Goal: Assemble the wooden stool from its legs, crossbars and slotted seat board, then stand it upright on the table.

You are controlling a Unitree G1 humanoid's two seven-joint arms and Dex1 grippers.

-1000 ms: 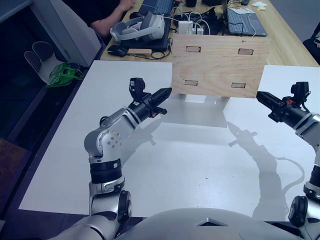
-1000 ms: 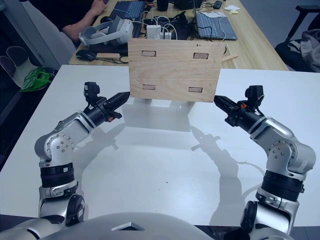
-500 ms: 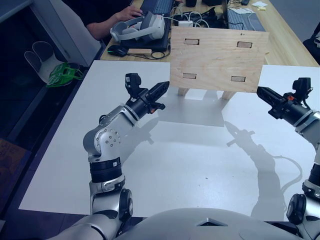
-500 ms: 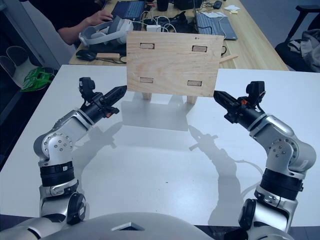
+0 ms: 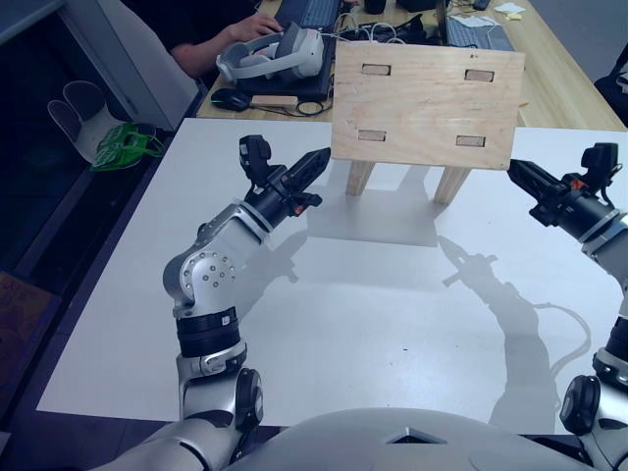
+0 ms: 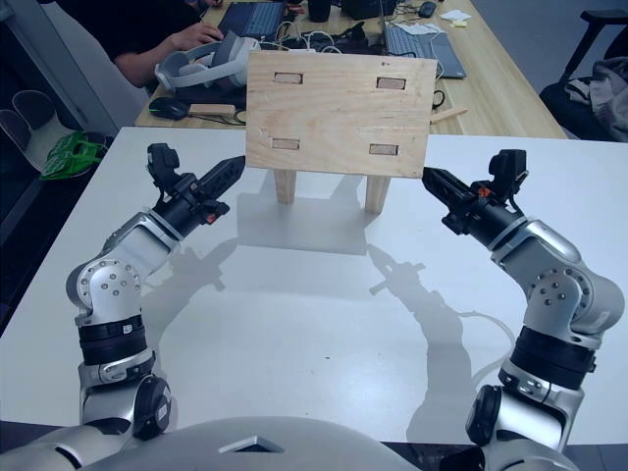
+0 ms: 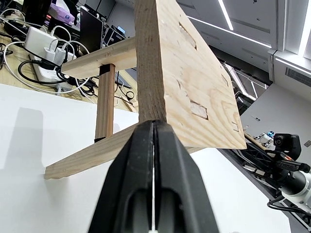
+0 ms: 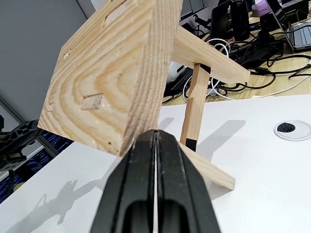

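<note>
Since the earlier frame the stool (image 5: pixel 424 103) has tipped further up. Its board (image 5: pixel 422 59) stands higher in the frame, and two legs (image 5: pixel 359 178) now show beneath it. Both grippers have risen with it.

The stool sits at upper centre, with the four-slot face of the board tilted toward the camera. The feet of those two legs rest on the table (image 5: pixel 373 314). In the left wrist view a crossbar (image 7: pixel 104 102) joins two legs.

The left gripper (image 5: pixel 316 162) meets the board's lower left edge, and the right gripper (image 5: pixel 517 174) meets its lower right edge. Each has its fingers pressed flat together with nothing between them, the tips butting against the board's end face.

A headset (image 5: pixel 270 51) lies on the desk behind, at upper left.
</note>
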